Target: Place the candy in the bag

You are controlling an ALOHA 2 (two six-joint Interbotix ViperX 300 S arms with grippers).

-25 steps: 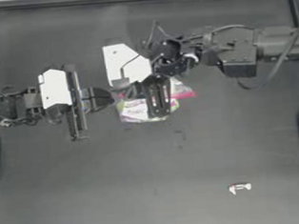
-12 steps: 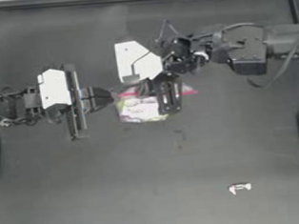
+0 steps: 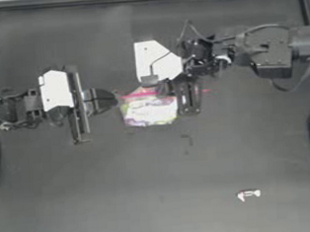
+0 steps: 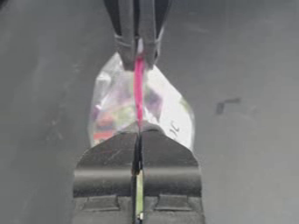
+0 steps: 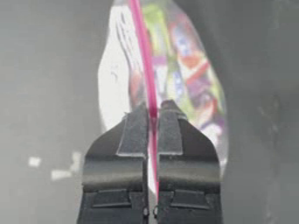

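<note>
The bag, clear with coloured sweets inside, hangs between both grippers by its pink zip strip. At the strip's left end my left gripper is shut on it. My right gripper is shut on the strip near its middle. The left wrist view shows my own jaws closed on the strip, the bag beyond them, and the right gripper pinching the strip partway along. In the right wrist view the jaws clamp the strip beside the bag. The candy, tiny and white, lies on the table far to the front right.
The dark table carries a small scuff mark just in front of the bag. Raised table edges run along the back and both sides. The right arm's body stretches in from the right at the back.
My right gripper has slid to the right along the pink strip, from near the bag's left end to about its middle. The bag and the left gripper have barely moved.
</note>
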